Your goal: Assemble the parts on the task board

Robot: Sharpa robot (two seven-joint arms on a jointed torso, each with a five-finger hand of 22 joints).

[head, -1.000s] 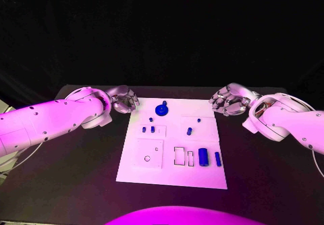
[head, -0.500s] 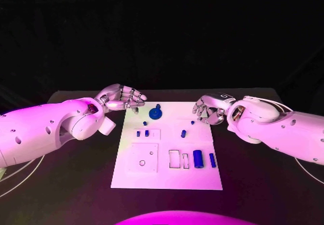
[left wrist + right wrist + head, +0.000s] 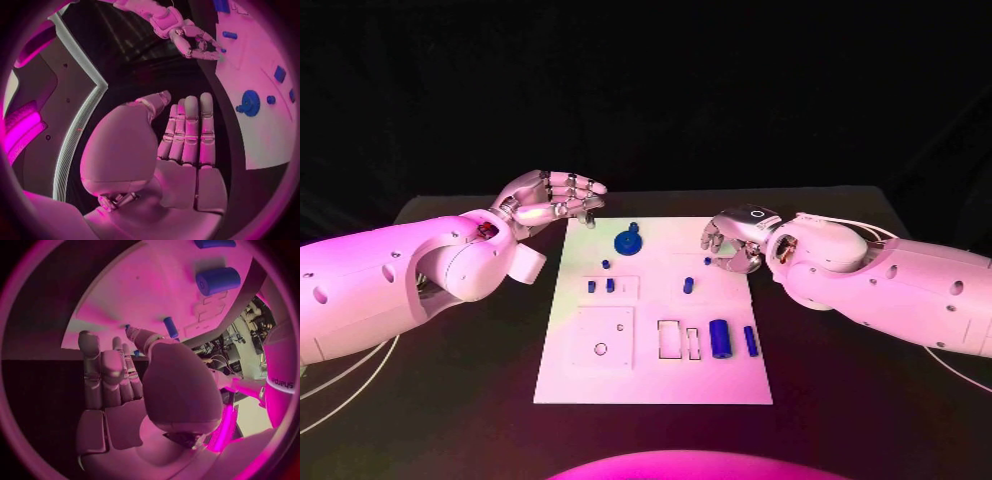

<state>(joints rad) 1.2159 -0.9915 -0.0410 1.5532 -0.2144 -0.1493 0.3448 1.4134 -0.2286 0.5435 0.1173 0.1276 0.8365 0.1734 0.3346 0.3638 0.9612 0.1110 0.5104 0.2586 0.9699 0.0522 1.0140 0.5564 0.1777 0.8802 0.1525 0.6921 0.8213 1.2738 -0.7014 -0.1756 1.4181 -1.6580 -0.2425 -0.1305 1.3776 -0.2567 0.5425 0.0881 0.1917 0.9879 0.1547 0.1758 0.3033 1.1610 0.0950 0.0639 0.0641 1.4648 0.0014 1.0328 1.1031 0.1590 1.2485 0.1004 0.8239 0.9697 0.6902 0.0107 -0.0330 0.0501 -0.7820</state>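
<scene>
Left silver hand (image 3: pixel 553 200) empty, fingers straight | right silver hand (image 3: pixel 733 240) empty, hovering at white task board (image 3: pixel 653 385) edge, we judge nearing small blue peg (image 3: pixel 708 261).

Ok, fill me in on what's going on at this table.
A two-armed robot is at the white task board, where small blue parts lie loose. Neither hand holds anything. The left hand hovers by the board's far left corner, fingers straight. The right hand is over the board's far right edge, near a small blue peg.
</scene>
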